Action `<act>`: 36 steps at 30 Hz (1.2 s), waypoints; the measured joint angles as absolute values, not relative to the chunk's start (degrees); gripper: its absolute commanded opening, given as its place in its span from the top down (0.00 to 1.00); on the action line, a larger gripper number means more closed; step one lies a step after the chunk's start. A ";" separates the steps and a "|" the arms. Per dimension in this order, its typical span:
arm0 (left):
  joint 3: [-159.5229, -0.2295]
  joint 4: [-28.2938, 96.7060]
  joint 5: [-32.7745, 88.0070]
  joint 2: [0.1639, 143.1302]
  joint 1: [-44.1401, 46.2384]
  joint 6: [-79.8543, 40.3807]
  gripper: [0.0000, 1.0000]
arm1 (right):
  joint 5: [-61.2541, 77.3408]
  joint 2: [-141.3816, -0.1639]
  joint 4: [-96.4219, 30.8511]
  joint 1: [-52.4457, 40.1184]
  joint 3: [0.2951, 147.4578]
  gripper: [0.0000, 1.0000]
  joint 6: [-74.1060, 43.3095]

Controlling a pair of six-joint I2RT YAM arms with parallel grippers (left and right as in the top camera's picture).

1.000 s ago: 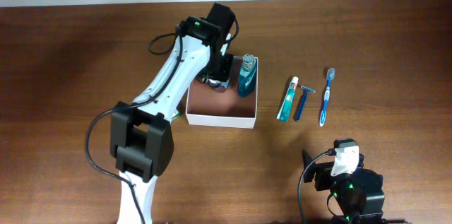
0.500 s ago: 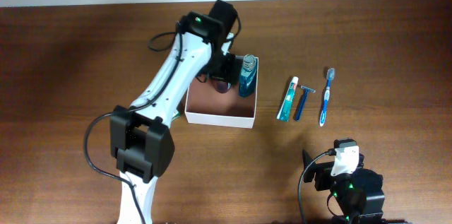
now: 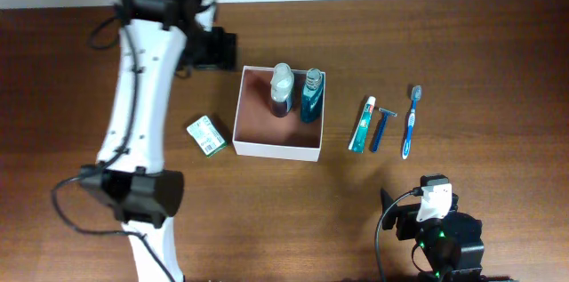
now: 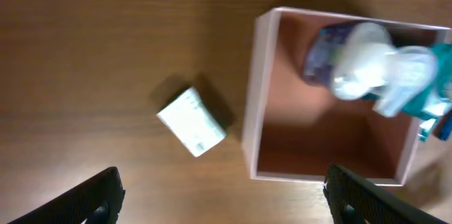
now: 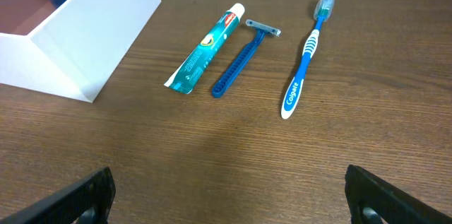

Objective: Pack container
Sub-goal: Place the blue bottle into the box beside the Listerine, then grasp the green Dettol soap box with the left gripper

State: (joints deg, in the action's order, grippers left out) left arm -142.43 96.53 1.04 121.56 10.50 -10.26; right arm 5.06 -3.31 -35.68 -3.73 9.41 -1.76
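Observation:
The container (image 3: pixel 276 149), white outside and pinkish-brown inside, sits mid-table. Two bottles stand along its far wall, a white-capped bottle (image 3: pixel 282 86) and a blue one (image 3: pixel 311 95). My left gripper (image 3: pixel 216 49) hovers above the table to the container's far left. In the left wrist view its jaws (image 4: pixel 222 189) stand wide open and empty, with the container's wall (image 4: pixel 252 97) and both bottles below. A toothpaste tube (image 5: pixel 205 49), a blue razor (image 5: pixel 240 61) and a toothbrush (image 5: pixel 305 54) lie right of the container. My right gripper (image 5: pixel 227 189) is open and empty near the front edge.
A small green-and-white carton (image 3: pixel 205 135) lies on the table just left of the container, also seen as the carton (image 4: pixel 192 121) in the left wrist view. The right arm's base (image 3: pixel 442 239) sits at the front right.
My left gripper opened inside the container, left the white-capped bottle standing there, then rose and swung left, out past the container's far-left corner. The right arm has not moved.

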 measured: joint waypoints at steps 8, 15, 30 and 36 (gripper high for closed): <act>-124.53 93.78 -0.64 114.74 2.66 -12.71 0.04 | 5.06 -3.31 -35.68 -3.73 9.41 0.01 -1.74; -97.86 71.18 4.69 115.20 1.98 -18.50 0.09 | 5.06 -3.31 -35.70 -3.73 9.41 0.01 -1.74; -77.43 51.99 8.08 115.31 4.36 -28.49 0.20 | 5.06 -3.31 -35.68 -3.73 9.41 0.01 -1.74; -76.82 50.70 6.59 115.31 4.80 -30.72 0.28 | 5.06 -3.31 -35.68 -3.73 9.41 0.01 -1.74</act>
State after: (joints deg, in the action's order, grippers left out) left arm -76.82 50.70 6.59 115.31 4.80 -30.72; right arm 5.06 -3.31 -35.68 -3.73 9.41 -1.74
